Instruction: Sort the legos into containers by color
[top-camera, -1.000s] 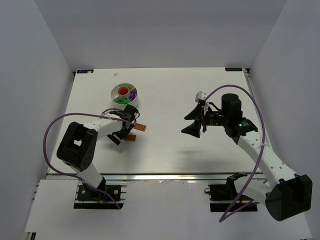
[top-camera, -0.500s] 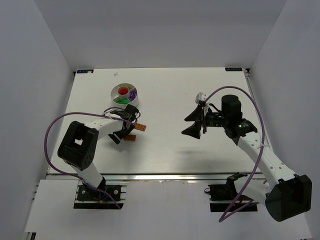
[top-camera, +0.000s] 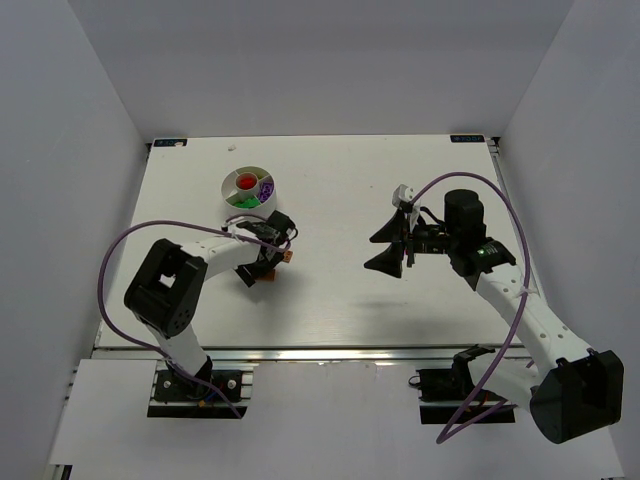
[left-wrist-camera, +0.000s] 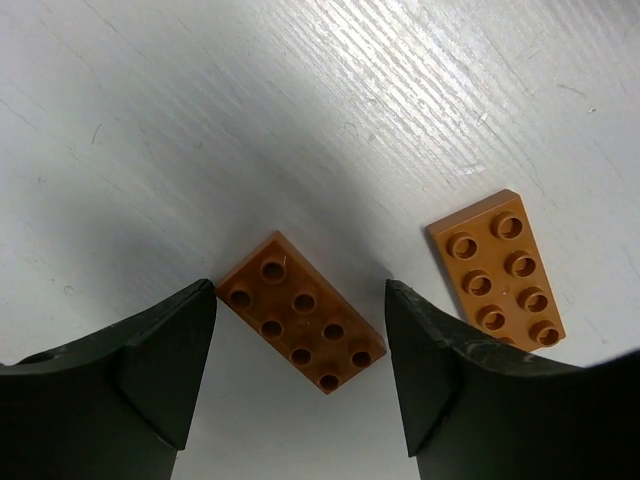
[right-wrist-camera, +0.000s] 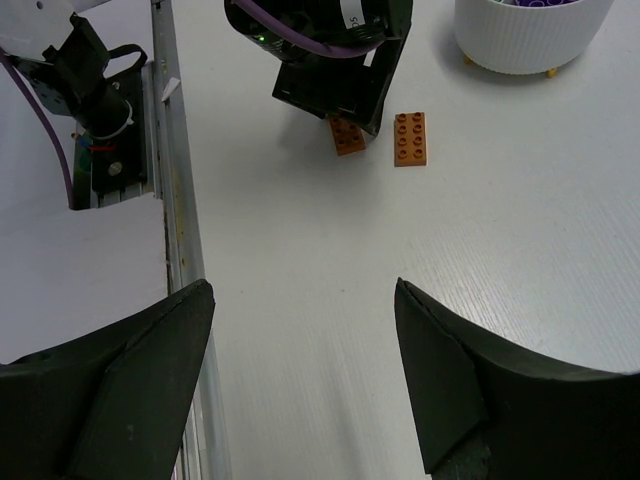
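Note:
My left gripper (left-wrist-camera: 300, 292) is open and low over the table, its jaws on either side of an orange studded plate (left-wrist-camera: 302, 312) that lies flat between them. A second orange plate (left-wrist-camera: 497, 268) lies just right of the right finger. In the top view the left gripper (top-camera: 262, 266) covers most of the first plate, and the second plate (top-camera: 288, 255) shows beside it. Both plates (right-wrist-camera: 410, 138) also show in the right wrist view. The round white dish (top-camera: 250, 174) holds red, purple and green pieces. My right gripper (top-camera: 386, 245) is open, empty and raised at mid-right.
The dish (right-wrist-camera: 530, 40) stands just behind the plates. The left arm's purple cable (top-camera: 110, 262) loops out to the left. The table's near rail (right-wrist-camera: 180, 200) runs along the front edge. White walls enclose the table.
My left gripper has moved right and turned, staying low over the near orange plate so its jaws straddle it. The right arm has not moved.

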